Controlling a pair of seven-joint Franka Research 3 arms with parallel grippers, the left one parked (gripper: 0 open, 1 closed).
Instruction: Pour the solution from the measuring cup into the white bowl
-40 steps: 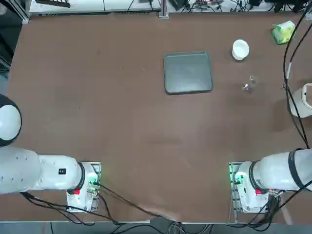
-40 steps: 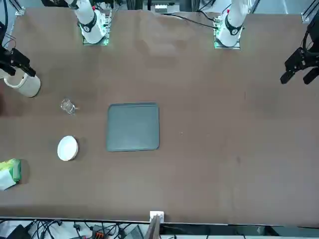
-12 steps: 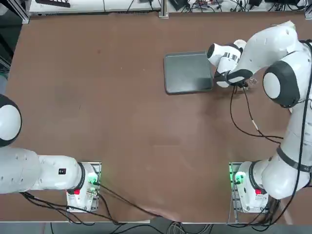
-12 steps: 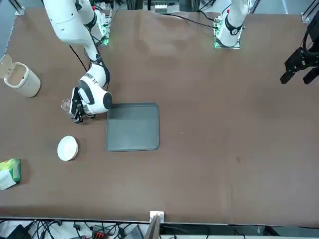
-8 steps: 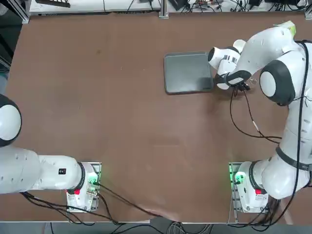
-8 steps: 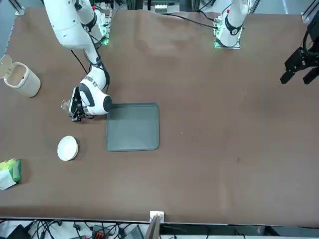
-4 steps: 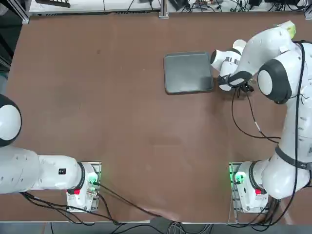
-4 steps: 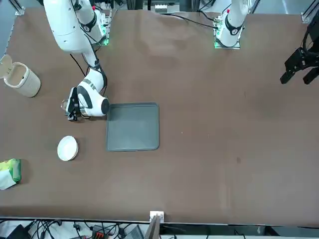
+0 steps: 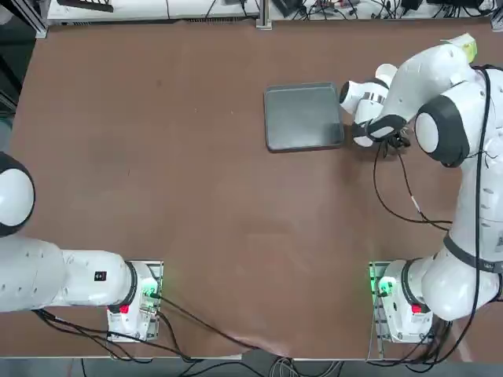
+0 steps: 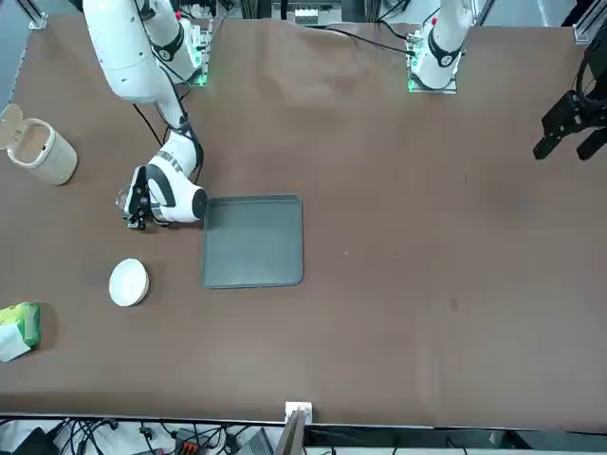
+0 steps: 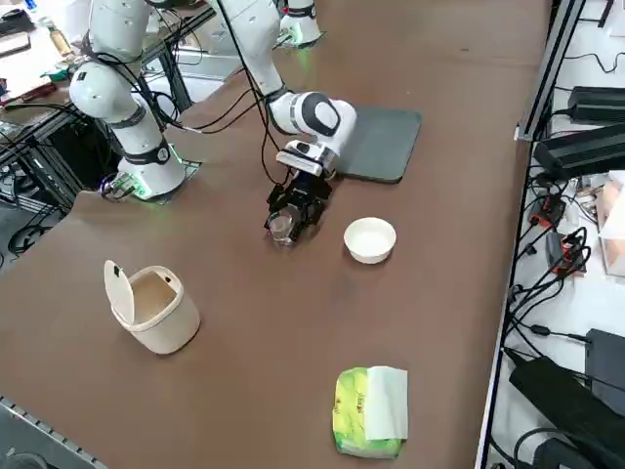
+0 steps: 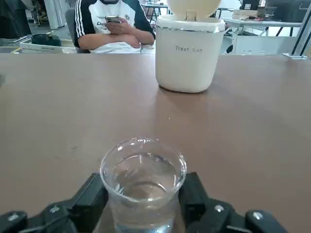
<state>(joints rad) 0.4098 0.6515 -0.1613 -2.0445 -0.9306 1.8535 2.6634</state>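
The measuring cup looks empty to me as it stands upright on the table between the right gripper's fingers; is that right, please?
Not quite: the measuring cup is not empty. The right wrist view shows clear liquid in it. The rest holds: it stands upright on the table between the right gripper's fingers.

Five seconds back my right arm was folded off at the side. Since then I've brought its end effector (image 12: 142, 213) down around the measuring cup (image 12: 143, 182), fingers (image 12: 92, 200) flanking it.
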